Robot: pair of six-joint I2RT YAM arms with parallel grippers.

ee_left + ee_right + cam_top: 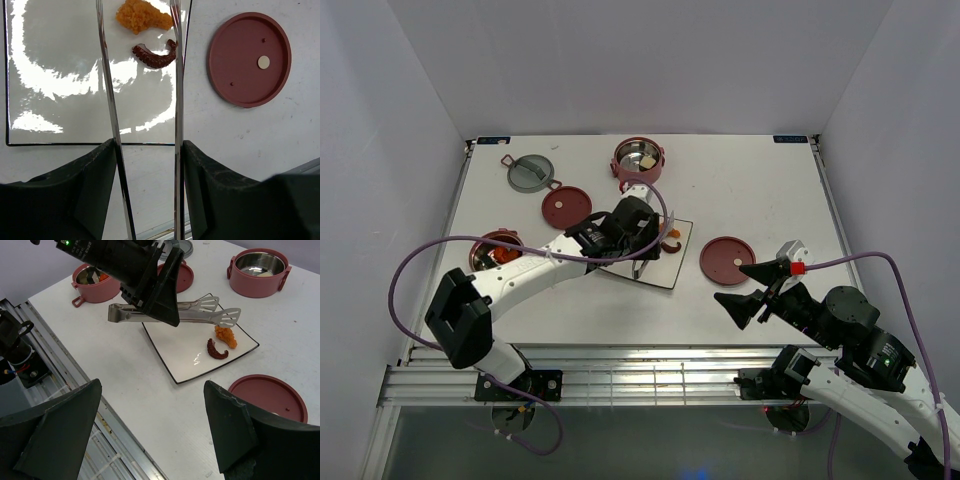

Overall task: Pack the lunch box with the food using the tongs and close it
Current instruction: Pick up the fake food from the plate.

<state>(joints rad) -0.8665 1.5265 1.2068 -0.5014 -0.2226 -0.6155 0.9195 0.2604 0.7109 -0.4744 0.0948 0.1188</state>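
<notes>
The brown curl (154, 55), top centre of my left wrist view, looks light, rubbery and slick, best pinched across its thick middle; the orange piece (142, 16) lies just above. My left gripper (149, 145) clamps the springy tongs (107, 100) over the plate (50, 100); my right gripper (152, 385) gapes empty.

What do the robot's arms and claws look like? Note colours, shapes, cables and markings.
The left arm and right arm have white links and black joints. A purple cable runs along each. The left claw and right claw have broad black wedge-shaped fingers. A small red block sits by the right wrist, and a green light glows on that arm.
</notes>
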